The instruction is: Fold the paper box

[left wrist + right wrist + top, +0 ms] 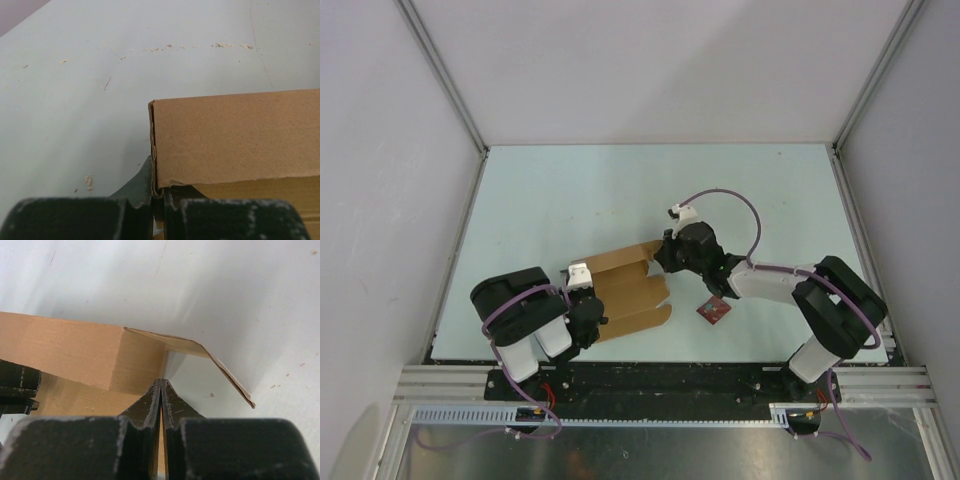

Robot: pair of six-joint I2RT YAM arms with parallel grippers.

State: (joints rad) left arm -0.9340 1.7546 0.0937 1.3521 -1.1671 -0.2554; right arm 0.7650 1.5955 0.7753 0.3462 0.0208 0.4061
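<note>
The paper box (pixel 630 290) lies low-centre in the top view on the counter (pixel 620 190), its long axis running lower left to upper right. The left hand (pixel 594 308) pinches its upper-left corner and the right hand (pixel 665 258) is shut and empty by its upper-right end wall, both narrow. The loose flap (pixel 210 357) sits nearest the right hand.

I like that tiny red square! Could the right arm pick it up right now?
Probably yes. The right gripper is shut and empty by the paper box. The red square lies uncovered on the table close beside that arm, so it looks reachable once the gripper opens.
</note>
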